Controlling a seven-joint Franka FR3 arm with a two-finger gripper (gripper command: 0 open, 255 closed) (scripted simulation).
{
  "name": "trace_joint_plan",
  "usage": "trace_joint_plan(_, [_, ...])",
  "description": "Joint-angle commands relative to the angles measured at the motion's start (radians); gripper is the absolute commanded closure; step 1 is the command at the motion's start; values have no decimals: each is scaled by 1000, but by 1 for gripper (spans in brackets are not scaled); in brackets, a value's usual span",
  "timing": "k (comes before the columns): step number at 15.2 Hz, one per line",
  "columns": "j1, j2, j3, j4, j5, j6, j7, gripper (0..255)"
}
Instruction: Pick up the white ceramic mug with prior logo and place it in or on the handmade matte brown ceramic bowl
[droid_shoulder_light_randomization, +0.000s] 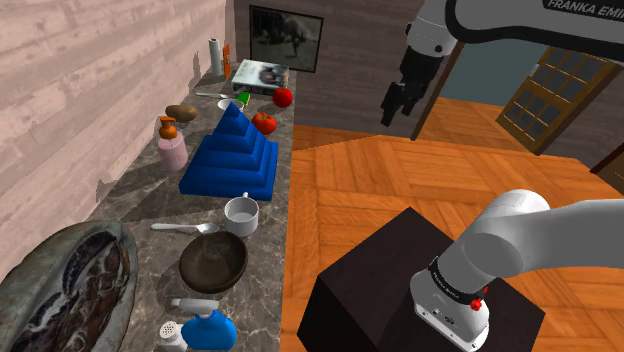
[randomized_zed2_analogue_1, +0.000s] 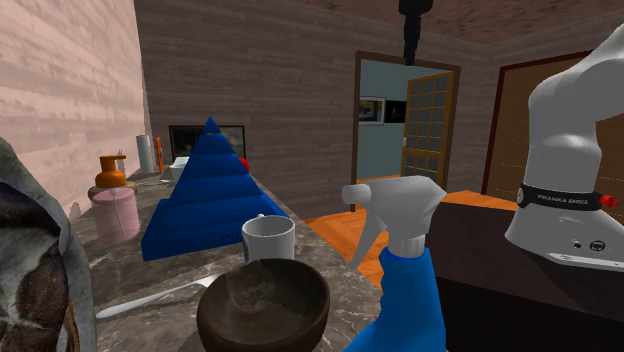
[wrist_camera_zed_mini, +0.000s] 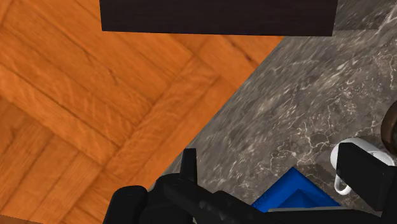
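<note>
- Near the counter's floor-side edge, your mug stands beside the bowl, unlifted.
- Your gripper hangs over the floor, claw apart, empty; 2 steps remain.

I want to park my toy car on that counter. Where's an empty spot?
A bare patch of the dark marble counter lies by the wall, between the pink soap bottle, the silver spoon and the grey oval dish. A thin strip runs along the front edge beside the round brown bowl. It's crowded around the white mug and blue spray bottle.
</note>
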Motion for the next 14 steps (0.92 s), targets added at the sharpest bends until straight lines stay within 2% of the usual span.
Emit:
trace_joint_plan(1, [0,0,0,0,0,0,0,0])
trace_joint_plan(8, [35,156,112,-23,53,159,111,0])
trace_joint_plan(14, [56,331,205,5,69,290,209,0])
